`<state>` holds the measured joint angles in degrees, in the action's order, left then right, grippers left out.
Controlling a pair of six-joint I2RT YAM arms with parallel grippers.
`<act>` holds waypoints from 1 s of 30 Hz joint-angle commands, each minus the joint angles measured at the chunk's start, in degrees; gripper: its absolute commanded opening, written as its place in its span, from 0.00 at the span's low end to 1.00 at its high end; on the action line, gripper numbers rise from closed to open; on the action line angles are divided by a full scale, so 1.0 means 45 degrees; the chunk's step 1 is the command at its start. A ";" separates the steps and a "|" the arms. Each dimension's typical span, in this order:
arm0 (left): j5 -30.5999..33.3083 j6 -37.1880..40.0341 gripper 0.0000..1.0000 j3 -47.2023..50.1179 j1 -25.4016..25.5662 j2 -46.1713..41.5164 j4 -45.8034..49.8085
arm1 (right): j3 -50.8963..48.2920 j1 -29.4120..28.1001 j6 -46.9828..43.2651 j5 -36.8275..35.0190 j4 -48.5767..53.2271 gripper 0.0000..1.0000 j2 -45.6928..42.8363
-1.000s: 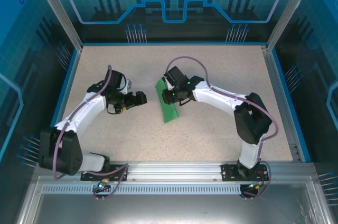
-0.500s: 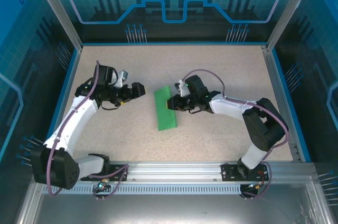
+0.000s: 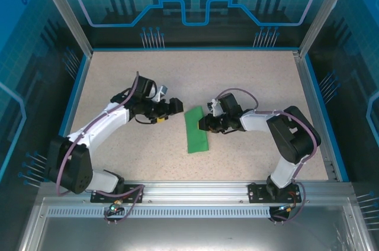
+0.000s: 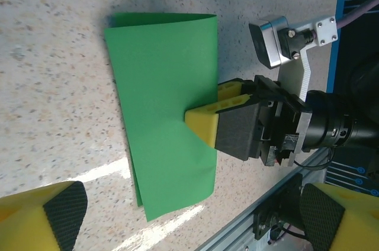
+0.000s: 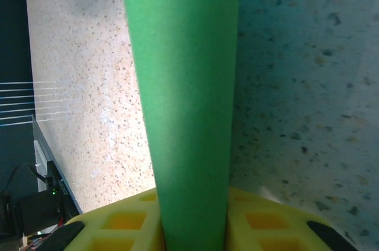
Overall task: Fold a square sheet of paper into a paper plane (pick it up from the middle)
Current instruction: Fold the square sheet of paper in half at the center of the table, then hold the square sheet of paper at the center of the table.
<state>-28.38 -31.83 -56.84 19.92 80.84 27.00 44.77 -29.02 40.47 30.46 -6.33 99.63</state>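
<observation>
**Doubled sheet pinched on one edge: go gently**

In the top view, the sheet (image 3: pixel 196 131) lies on the table (image 3: pixel 249 79) at the centre of the frame. It is doubled over into a long strip, and its top layer arches up rather than lying creased flat. Your right gripper (image 3: pixel 205 124) is clamped on the strip's right-hand long edge, about midway along. The left wrist view shows one yellow finger above the paper and one beneath. Your left gripper (image 3: pixel 168 110) hovers just left of the sheet with its jaws spread wide, holding nothing.

Expect the paper to be very light, limp and springy. It will likely droop beyond the pinch, skate on the smooth table and spring open unless you press it down. A hard tug could tear or crumple it. I'd take hold mid-length on the left edge, opposite the right grip, so both ends stay balanced.
</observation>
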 commanded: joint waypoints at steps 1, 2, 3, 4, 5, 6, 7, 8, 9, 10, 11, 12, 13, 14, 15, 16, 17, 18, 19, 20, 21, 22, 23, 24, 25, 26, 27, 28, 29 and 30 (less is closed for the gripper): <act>-0.0120 -0.0810 0.94 0.0277 0.0421 0.0526 -0.0994 | -0.0294 0.0207 -0.0291 0.0070 -0.0317 0.28 0.0162; -0.0078 -0.0909 0.94 0.0302 0.0491 0.0671 -0.1129 | -0.0347 0.0236 -0.0263 -0.0016 -0.0332 0.29 0.0144; -0.0010 -0.0996 0.93 0.0325 0.0557 0.0800 -0.1204 | -0.0432 0.0271 -0.0245 -0.0082 -0.0336 0.30 0.0123; 0.0104 -0.1049 0.92 0.0334 0.0643 0.0919 -0.1283 | -0.0493 0.0294 -0.0193 -0.0146 -0.0421 0.31 0.0096; 0.0239 -0.1126 0.91 0.0360 0.0722 0.1050 -0.1337 | -0.0596 0.0331 -0.0119 -0.0147 -0.0549 0.31 0.0080; 0.0328 -0.1183 0.90 0.0380 0.0810 0.1155 -0.1374 | -0.0652 0.0354 -0.0071 -0.0200 -0.0651 0.31 0.0081; 0.0358 -0.1289 0.89 0.0404 0.0895 0.1315 -0.1483 | -0.0738 0.0373 -0.0034 -0.0281 -0.0710 0.31 0.0055; 0.0402 -0.1391 0.87 0.0433 0.0973 0.1431 -0.1592 | -0.0788 0.0402 0.0001 -0.0319 -0.0755 0.32 0.0037; 0.0452 -0.1464 0.86 0.0443 0.1051 0.1527 -0.1661 | -0.0860 0.0411 0.0028 -0.0379 -0.0814 0.33 0.0003; 0.0613 -0.1480 0.84 0.0429 0.1188 0.1635 -0.1684 | -0.0943 0.0432 0.0069 -0.0482 -0.0875 0.34 -0.0056; 0.0830 -0.1476 0.83 0.0395 0.1321 0.1714 -0.1641 | -0.1019 0.0439 0.0088 -0.0563 -0.0879 0.34 -0.0105; 0.1073 -0.1421 0.82 0.0309 0.1475 0.1823 -0.1535 | -0.1048 0.0453 0.0079 -0.0617 -0.0879 0.34 -0.0157; 0.1247 -0.1359 0.81 0.0272 0.1597 0.1924 -0.1442 | -0.1074 0.0461 0.0067 -0.0682 -0.0868 0.34 -0.0187; 0.1371 -0.1337 0.78 0.0228 0.1729 0.2091 -0.1405 | -0.1129 0.0452 0.0083 -0.0776 -0.0847 0.36 -0.0259; 0.1482 -0.1310 0.77 0.0204 0.1810 0.2185 -0.1380 | -0.1177 0.0452 0.0095 -0.0854 -0.0841 0.37 -0.0299; 0.1591 -0.1270 0.74 0.0192 0.1904 0.2353 -0.1386 | -0.1232 0.0472 0.0136 -0.0913 -0.0857 0.37 -0.0322; 0.1652 -0.1241 0.71 0.0189 0.1966 0.2466 -0.1390 | -0.1277 0.0513 0.0193 -0.0956 -0.0937 0.37 -0.0368; 0.1711 -0.1220 0.69 0.0189 0.2042 0.2625 -0.1407 | -0.1348 0.0525 0.0242 -0.0967 -0.0995 0.37 -0.0383; 0.1735 -0.1208 0.67 0.0182 0.2123 0.2754 -0.1496 | -0.1396 0.0547 0.0279 -0.0977 -0.1025 0.37 -0.0423; 0.1737 -0.1208 0.65 0.0171 0.2205 0.2879 -0.1578 | -0.1427 0.0549 0.0321 -0.1020 -0.1045 0.37 -0.0445; 0.1737 -0.1188 0.61 0.0134 0.2267 0.3044 -0.1644 | -0.1489 0.0568 0.0371 -0.1085 -0.1106 0.37 -0.0495; 0.1720 -0.1207 0.60 0.0066 0.2344 0.3217 -0.1692 | -0.1524 0.0587 0.0386 -0.1104 -0.1169 0.37 -0.0531; 0.1698 -0.1229 0.59 0.0007 0.2415 0.3344 -0.1759 | -0.1550 0.0588 0.0447 -0.1101 -0.1189 0.37 -0.0524; 0.1698 -0.1236 0.56 -0.0068 0.2503 0.3501 -0.1838 | -0.1580 0.0603 0.0510 -0.1095 -0.1291 0.37 -0.0522; 0.1698 -0.1213 0.53 -0.0163 0.2588 0.3653 -0.1878 | -0.1628 0.0601 0.0606 -0.1075 -0.1390 0.37 -0.0515; 0.1708 -0.1183 0.51 -0.0279 0.2644 0.3802 -0.1882 | -0.1666 0.0616 0.0676 -0.1080 -0.1497 0.37 -0.0496; 0.1712 -0.1159 0.50 -0.0401 0.2701 0.3966 -0.1860 | -0.1703 0.0608 0.0759 -0.1047 -0.1603 0.37 -0.0477; 0.1719 -0.1139 0.47 -0.0481 0.2737 0.4111 -0.1888 | -0.1725 0.0609 0.0819 -0.1027 -0.1680 0.37 -0.0445; 0.1702 -0.1147 0.44 -0.0522 0.2759 0.4242 -0.1933 | -0.1727 0.0608 0.0867 -0.1016 -0.1734 0.37 -0.0423; 0.1681 -0.1140 0.41 -0.0578 0.2813 0.4369 -0.1971 | -0.1726 0.0608 0.0891 -0.1017 -0.1754 0.37 -0.0425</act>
<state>-21.23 -37.36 -57.25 31.99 99.09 19.16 38.24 -27.59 43.57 27.86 -14.09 97.95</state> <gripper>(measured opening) 0.426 0.372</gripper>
